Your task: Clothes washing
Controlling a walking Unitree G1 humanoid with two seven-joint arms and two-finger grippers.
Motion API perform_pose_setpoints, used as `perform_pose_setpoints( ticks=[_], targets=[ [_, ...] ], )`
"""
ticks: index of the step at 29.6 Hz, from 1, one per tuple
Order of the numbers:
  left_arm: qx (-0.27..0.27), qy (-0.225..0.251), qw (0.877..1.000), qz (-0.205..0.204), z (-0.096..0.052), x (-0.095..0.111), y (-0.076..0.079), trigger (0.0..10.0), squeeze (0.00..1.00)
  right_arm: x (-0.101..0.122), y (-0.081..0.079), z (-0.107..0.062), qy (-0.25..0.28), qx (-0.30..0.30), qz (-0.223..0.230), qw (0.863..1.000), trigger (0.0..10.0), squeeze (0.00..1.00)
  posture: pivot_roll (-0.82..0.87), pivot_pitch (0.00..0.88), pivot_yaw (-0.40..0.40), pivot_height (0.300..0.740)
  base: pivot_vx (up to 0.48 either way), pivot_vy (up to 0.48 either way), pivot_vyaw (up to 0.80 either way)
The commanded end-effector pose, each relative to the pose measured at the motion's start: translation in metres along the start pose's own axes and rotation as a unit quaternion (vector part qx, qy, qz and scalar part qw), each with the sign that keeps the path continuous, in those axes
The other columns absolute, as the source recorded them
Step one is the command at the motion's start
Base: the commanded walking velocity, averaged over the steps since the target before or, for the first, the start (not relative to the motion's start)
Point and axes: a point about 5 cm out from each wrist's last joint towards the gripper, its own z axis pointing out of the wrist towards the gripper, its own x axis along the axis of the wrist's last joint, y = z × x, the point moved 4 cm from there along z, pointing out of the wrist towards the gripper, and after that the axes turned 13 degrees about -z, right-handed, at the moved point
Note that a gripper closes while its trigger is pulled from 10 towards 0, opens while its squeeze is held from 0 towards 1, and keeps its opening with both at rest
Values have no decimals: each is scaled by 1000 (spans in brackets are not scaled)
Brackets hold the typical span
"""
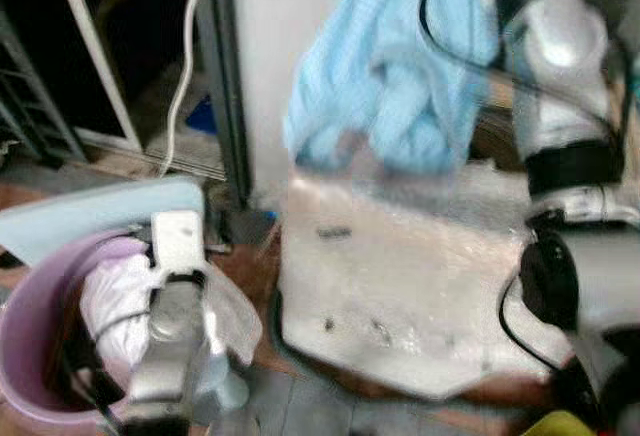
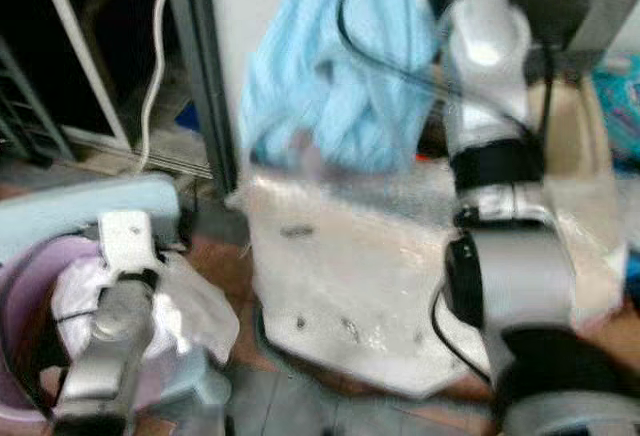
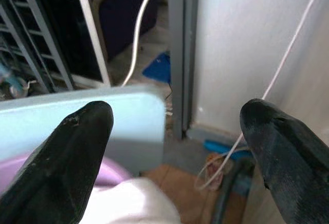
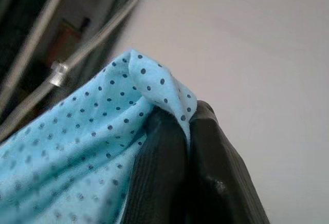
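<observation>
A light blue dotted cloth (image 1: 390,76) hangs high in front of a white wall, above the washing machine's silver top (image 1: 400,256). My right gripper (image 4: 187,131) is shut on a fold of that light blue cloth (image 4: 77,152), the arm raised at the upper right. Low on the left stands a purple tub (image 1: 35,356) holding white clothes (image 1: 120,301). My left arm (image 1: 175,326) reaches over the tub, and my left gripper (image 3: 177,131) is open above the white clothes (image 3: 128,203), nothing between its fingers.
A pale blue lid or board (image 1: 90,211) lies behind the tub. A dark doorway with a metal frame (image 1: 225,76) and a white cable (image 1: 185,66) sits at the back left. A yellow object (image 1: 555,424) lies on the tiled floor at the lower right.
</observation>
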Motion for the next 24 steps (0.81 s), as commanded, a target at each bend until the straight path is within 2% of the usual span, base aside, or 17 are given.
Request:
perform_pose_setpoints(
  ticks=[1,2,6,8,9,10,11,12,14,16,18,20,22,24],
  targets=[
    [-17,-6,1000,-7,-4,-4,12,10000,0,-33,5,-18,-64,-17,-15,998,10000,0,2,0,-52,740,0,0,0],
    [-17,-7,1000,-8,-4,-4,12,10000,0,-45,6,-24,-90,-32,-5,995,10000,0,2,0,-53,740,0,0,0],
    [-14,-10,1000,-2,-4,-4,8,10000,0,-82,6,-56,-174,-73,-30,982,10000,0,-3,0,-50,740,0,0,0],
    [-15,-11,1000,-1,-4,-5,9,10000,0,-106,0,-81,-233,-86,-10,969,10000,12,-5,0,-48,740,0,0,0],
    [-15,-12,1000,-1,-4,-5,9,10000,0,-117,-4,-94,-261,-89,4,961,10000,557,-7,0,-46,740,0,0,0],
    [-16,-13,1000,0,-4,-6,9,10000,0,-125,-9,-105,-284,-88,18,955,10000,1000,-12,0,-45,740,0,0,0],
    [-17,-13,1000,0,-3,-6,10,10000,0,-135,-17,-119,-311,-87,38,946,10000,1000,-13,0,-44,740,0,0,0],
    [-17,-13,1000,0,-3,-6,10,10000,0,-135,-17,-119,-311,-87,38,946,10000,1000,-13,0,-44,740,0,0,0],
    [-20,-16,1000,2,-3,-6,11,10000,0,-142,-35,-150,-347,-77,38,934,10000,1000,-17,0,-41,740,0,0,0],
    [-21,-16,1000,2,-3,-6,11,10000,0,-139,-37,-152,-338,-74,24,938,10000,1000,-18,0,-40,740,0,0,0],
    [-21,-17,1000,3,-2,-7,11,10000,0,-123,-39,-147,-296,-69,8,953,10000,1000,-20,0,-36,740,0,0,0],
    [-22,-18,1000,4,-2,-7,11,10000,0,-104,-47,-139,-252,-62,22,965,10000,1000,-21,0,-36,740,0,0,0],
    [-22,-18,1000,4,-2,-7,11,10000,0,-95,-53,-135,-233,-54,36,970,10000,1000,-20,0,-36,740,0,0,0],
    [-22,-18,1000,5,-1,-7,11,10000,0,-79,-71,-131,-199,-16,54,978,10000,1000,-17,0,-38,740,0,0,0]
  ],
)
